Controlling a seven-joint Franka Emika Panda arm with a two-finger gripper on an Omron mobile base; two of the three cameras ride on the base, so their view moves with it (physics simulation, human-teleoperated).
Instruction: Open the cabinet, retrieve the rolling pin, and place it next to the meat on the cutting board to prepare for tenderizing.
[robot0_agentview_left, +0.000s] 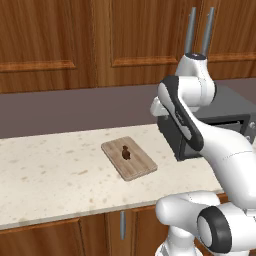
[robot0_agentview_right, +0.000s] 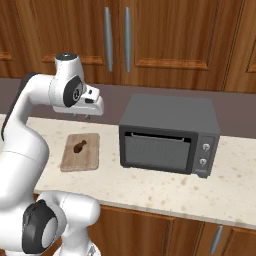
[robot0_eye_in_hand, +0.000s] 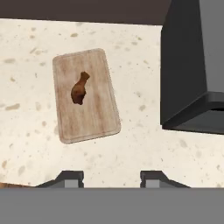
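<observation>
The cutting board (robot0_agentview_left: 129, 158) (robot0_agentview_right: 80, 151) (robot0_eye_in_hand: 85, 95) lies flat on the speckled counter, with the meat (robot0_agentview_left: 125, 153) (robot0_agentview_right: 78, 146) (robot0_eye_in_hand: 79, 89) near its middle. My gripper (robot0_eye_in_hand: 111, 177) (robot0_agentview_right: 86, 116) hovers above the counter just beside the board, pointing down, open with nothing between its fingertips. Both doors of the cabinet (robot0_agentview_left: 150, 30) (robot0_agentview_right: 170, 30) are shut, and their long grey bar handles (robot0_agentview_left: 190, 30) (robot0_agentview_right: 108, 37) stand side by side. The rolling pin is hidden.
A dark grey oven (robot0_agentview_left: 220, 125) (robot0_agentview_right: 170, 132) (robot0_eye_in_hand: 192, 65) stands on the counter right of the board, close to my hand. Short lower cabinet doors with small handles (robot0_agentview_left: 122, 225) (robot0_agentview_right: 216, 239) sit under the counter's front edge.
</observation>
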